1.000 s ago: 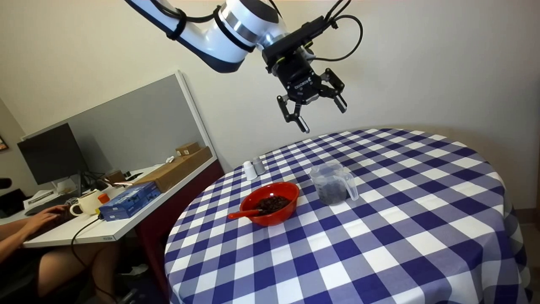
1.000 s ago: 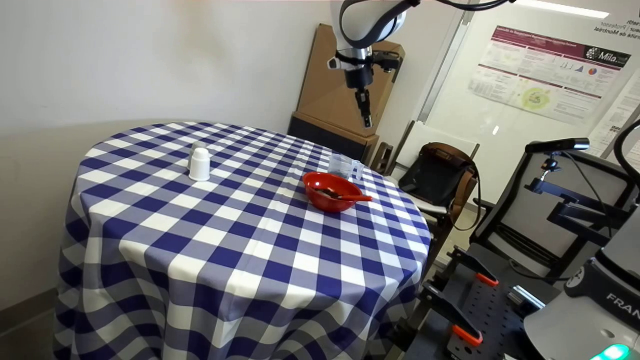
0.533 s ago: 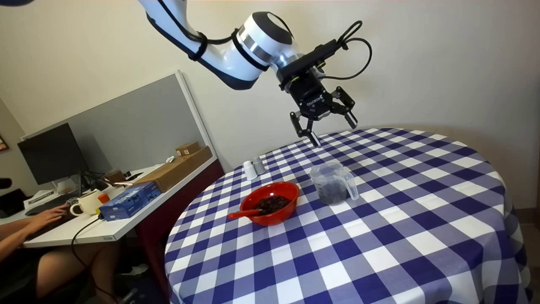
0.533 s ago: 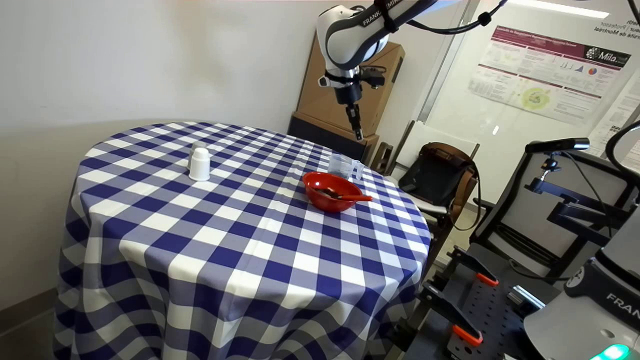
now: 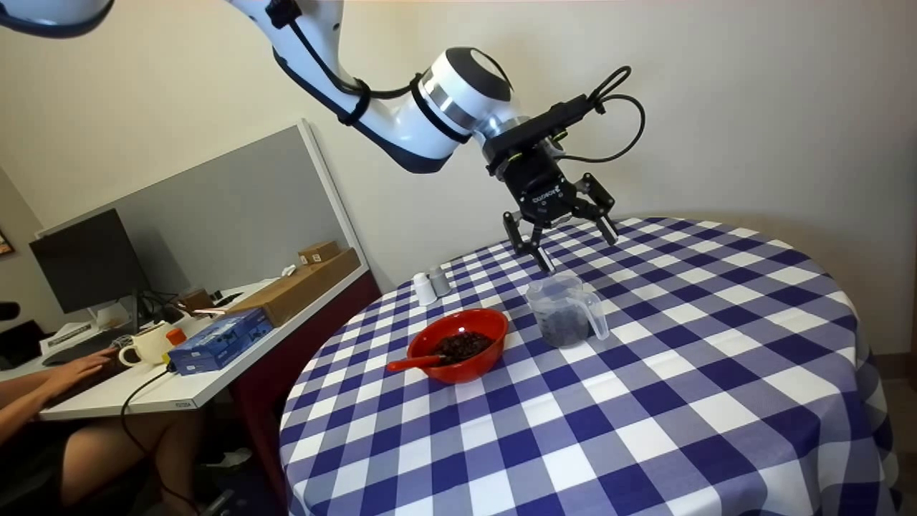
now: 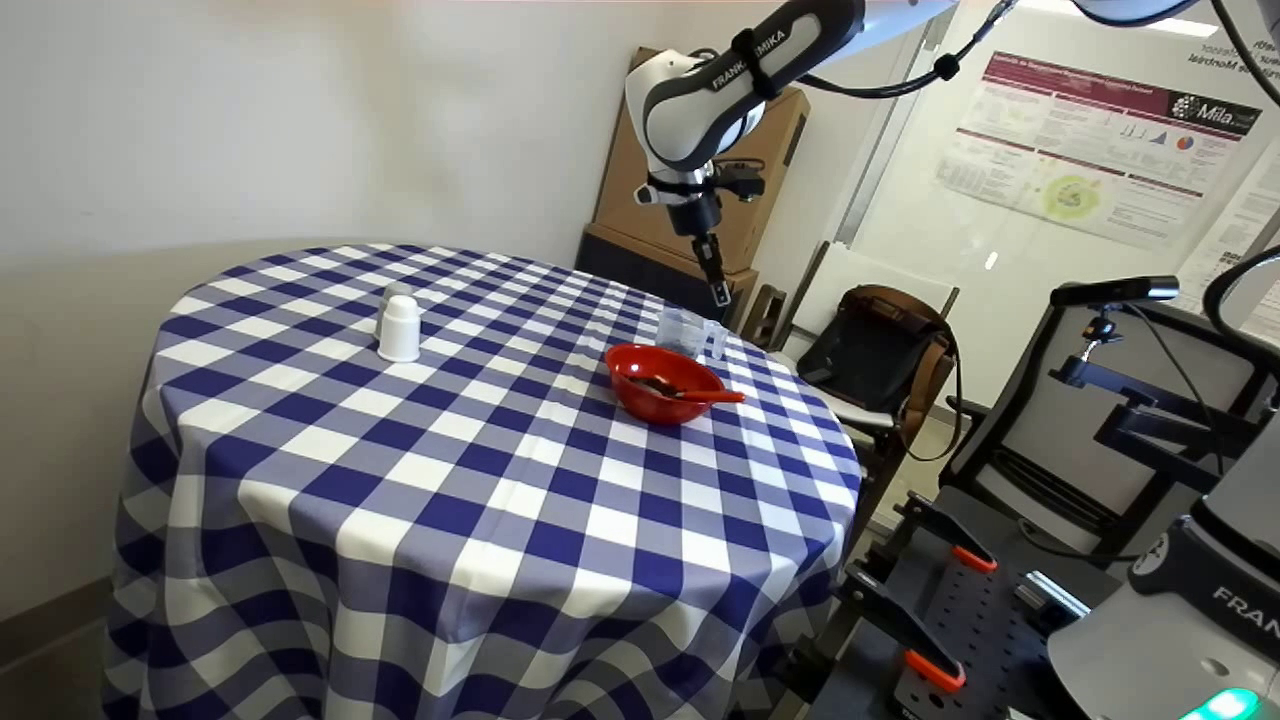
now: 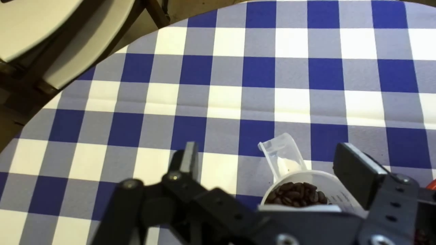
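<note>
Jaws stand spread wide, gripping nothing, above the clear measuring cup (image 5: 564, 315) of dark beans (image 7: 295, 194).

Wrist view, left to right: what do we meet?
Chair → fingertip → measuring cup with dark beans → red bowl, edge only. The other fingertip overlaps the cup, so it's left out.

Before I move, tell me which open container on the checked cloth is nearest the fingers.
The clear measuring cup: it stands below the open fingers and shows between them in the wrist view, while the red bowl sits farther off.
</note>
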### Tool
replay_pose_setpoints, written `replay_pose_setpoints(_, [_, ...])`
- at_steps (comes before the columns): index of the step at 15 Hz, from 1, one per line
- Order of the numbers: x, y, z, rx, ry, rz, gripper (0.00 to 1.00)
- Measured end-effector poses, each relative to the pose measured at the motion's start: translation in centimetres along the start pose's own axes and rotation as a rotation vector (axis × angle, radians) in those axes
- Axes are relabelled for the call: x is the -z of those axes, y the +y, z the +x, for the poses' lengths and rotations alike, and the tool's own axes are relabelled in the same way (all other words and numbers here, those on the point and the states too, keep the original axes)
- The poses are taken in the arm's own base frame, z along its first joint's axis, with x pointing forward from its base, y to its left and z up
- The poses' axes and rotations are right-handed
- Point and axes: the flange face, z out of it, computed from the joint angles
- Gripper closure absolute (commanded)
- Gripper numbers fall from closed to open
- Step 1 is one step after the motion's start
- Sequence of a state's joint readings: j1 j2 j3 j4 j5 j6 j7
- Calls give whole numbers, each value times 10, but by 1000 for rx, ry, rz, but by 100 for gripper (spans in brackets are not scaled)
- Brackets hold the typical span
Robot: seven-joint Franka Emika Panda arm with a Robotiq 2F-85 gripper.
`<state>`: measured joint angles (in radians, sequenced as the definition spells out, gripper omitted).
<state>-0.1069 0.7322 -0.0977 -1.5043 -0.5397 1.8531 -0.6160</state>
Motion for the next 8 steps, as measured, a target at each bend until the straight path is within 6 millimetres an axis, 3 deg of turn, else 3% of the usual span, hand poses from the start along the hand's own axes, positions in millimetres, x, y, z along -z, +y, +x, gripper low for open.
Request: replay_pose_setpoints(8, [-18, -8, 14, 78, -13, 13, 0])
